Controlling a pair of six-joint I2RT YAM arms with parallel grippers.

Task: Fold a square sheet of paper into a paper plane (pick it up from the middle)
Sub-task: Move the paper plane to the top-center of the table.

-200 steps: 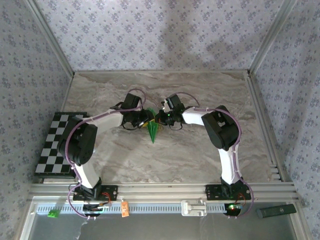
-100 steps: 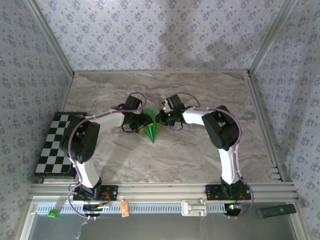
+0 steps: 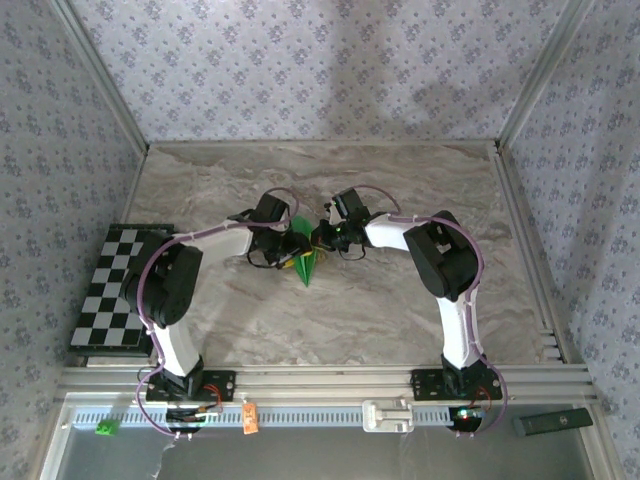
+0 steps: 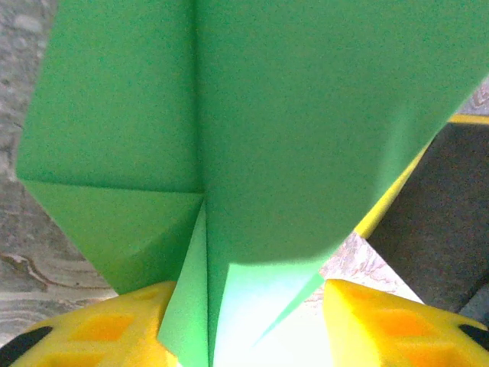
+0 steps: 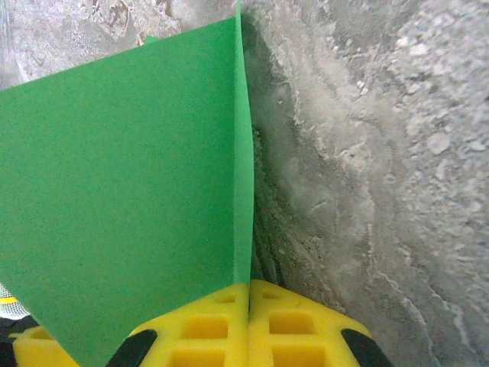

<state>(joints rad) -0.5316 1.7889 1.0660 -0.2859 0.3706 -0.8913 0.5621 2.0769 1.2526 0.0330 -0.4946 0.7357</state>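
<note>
Grey marbled tabletop [image 3: 400,300], lilac patterned walls [image 3: 330,70] behind. Near centre of surface, between both arms: bright green creased paper sheet [image 3: 305,262], partly folded to a point. Right gripper [image 5: 249,294] clamped on its edge. Left gripper [image 4: 252,329] with pads [image 4: 92,336] apart, straddling the folds (no pinch). Likely light, floppy, easily crumpled; best pinched along centre crease.

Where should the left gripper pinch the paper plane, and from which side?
On the paper plane, likely the stacked flaps along its centre crease, from the left, opposite the right gripper clamping its other side; layers look stiffest there and the open left gripper straddles them.
</note>
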